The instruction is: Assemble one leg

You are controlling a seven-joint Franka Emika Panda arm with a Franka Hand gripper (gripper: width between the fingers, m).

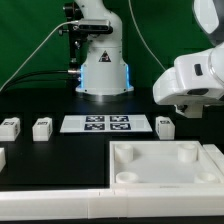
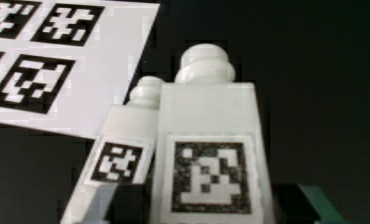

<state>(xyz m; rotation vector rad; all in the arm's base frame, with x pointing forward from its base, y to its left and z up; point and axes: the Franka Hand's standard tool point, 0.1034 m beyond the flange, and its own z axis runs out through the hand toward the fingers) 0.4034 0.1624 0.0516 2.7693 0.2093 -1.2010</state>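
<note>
The gripper (image 1: 180, 106), partly open, is hovering near the leg (image 2: 208, 140) beside the marker board (image 2: 49, 60); any descent is risking knocking the adjacent leg (image 2: 132, 135).

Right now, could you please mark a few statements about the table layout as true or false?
1. Two legs sit on the exterior view's left of the marker board. True.
2. The marker board carries two tags. False: it carries four.
3. A leg stands in a socket of the tray-like piece. False: its visible sockets hold nothing.
4. Another leg sits on the exterior view's right of the marker board. True.
</note>
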